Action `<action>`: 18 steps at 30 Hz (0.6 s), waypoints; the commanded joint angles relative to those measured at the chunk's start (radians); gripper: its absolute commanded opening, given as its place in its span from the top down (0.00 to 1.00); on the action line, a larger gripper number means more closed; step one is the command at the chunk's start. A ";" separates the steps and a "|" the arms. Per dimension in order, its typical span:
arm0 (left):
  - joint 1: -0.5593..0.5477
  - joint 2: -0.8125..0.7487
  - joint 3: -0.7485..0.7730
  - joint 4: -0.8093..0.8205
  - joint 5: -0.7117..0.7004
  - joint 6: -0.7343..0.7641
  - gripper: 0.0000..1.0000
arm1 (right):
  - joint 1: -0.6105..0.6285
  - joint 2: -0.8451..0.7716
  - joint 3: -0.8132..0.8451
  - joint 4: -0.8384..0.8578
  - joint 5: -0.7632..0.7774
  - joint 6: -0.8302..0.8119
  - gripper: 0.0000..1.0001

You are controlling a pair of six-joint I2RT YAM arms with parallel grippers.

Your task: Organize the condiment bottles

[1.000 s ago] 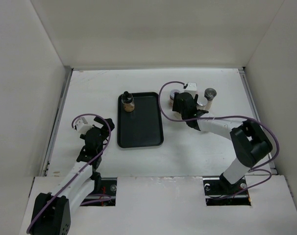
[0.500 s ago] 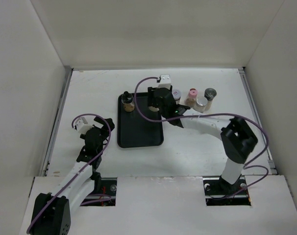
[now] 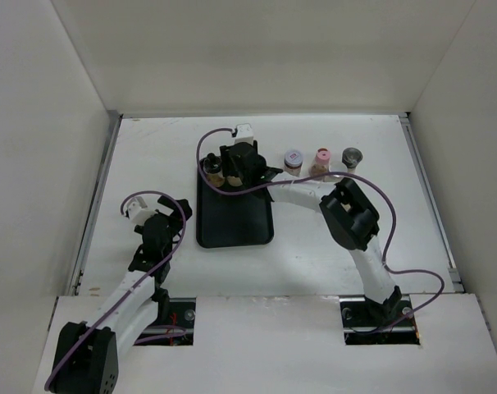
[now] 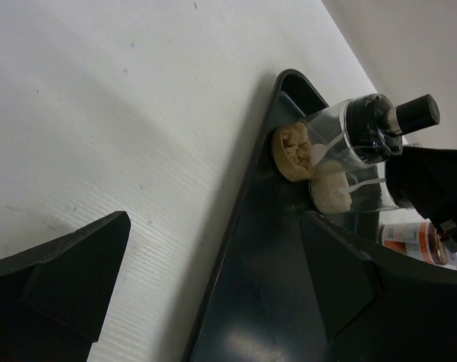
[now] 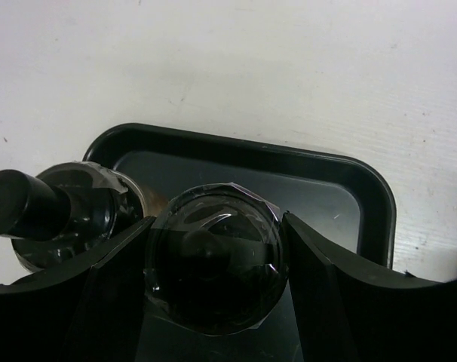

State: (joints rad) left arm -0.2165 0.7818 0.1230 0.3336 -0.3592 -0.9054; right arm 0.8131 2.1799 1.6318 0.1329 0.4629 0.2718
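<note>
A flat black tray lies mid-table. A tan-filled bottle with a black knob cap stands in its far left corner; it also shows in the right wrist view and the left wrist view. My right gripper is shut on a black-capped jar with pale contents, right beside that bottle over the tray. Three more bottles stand on the table to the right: grey-capped, pink-capped, dark-capped. My left gripper is open and empty, left of the tray.
White walls close in the table on the left, back and right. The right arm stretches across the table from the right, just in front of the three standing bottles. The tray edge lies beyond my left gripper's fingers.
My right gripper has swung left from the bottles at the right to the tray's far left corner, carrying the black-capped jar. The left arm has not moved.
</note>
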 commanded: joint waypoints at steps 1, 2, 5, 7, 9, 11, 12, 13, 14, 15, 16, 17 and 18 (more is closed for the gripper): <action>0.004 0.011 0.000 0.058 0.000 0.003 0.00 | 0.002 0.001 0.072 0.053 -0.003 0.015 0.32; 0.004 0.019 0.001 0.062 0.006 0.005 0.00 | 0.002 0.001 0.072 0.051 -0.001 0.023 0.25; 0.003 0.024 0.003 0.062 0.014 0.007 0.00 | 0.002 -0.055 0.033 0.060 -0.004 0.038 0.14; 0.003 0.022 0.003 0.065 0.006 0.007 0.00 | 0.002 -0.121 -0.018 0.085 -0.004 0.037 0.09; 0.003 0.025 0.003 0.067 0.012 0.008 0.00 | 0.002 -0.196 -0.076 0.105 -0.009 0.040 0.08; 0.003 0.017 0.001 0.065 0.016 0.008 0.00 | -0.001 -0.276 -0.151 0.125 -0.007 0.037 0.08; 0.003 0.013 -0.002 0.067 0.009 0.008 0.00 | -0.005 -0.316 -0.194 0.138 -0.004 0.035 0.09; 0.003 0.010 -0.002 0.067 0.006 0.008 0.00 | -0.010 -0.348 -0.234 0.151 -0.001 0.032 0.11; 0.003 0.010 -0.002 0.067 0.005 0.008 0.00 | -0.025 -0.376 -0.271 0.161 0.002 0.029 0.15; 0.004 0.010 -0.002 0.064 0.009 0.008 0.00 | -0.041 -0.397 -0.306 0.169 0.006 0.029 0.20; 0.004 0.008 -0.002 0.062 0.014 0.008 0.00 | -0.061 -0.416 -0.338 0.172 0.014 0.032 0.27; 0.003 0.007 -0.003 0.062 0.014 0.008 0.00 | -0.079 -0.430 -0.369 0.174 0.025 0.038 0.32; -0.001 0.007 -0.005 0.067 0.009 0.008 0.00 | -0.097 -0.443 -0.398 0.174 0.034 0.041 0.33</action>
State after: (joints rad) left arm -0.2165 0.8051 0.1230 0.3492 -0.3538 -0.9054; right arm 0.7746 1.7756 1.2980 0.2405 0.4587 0.3027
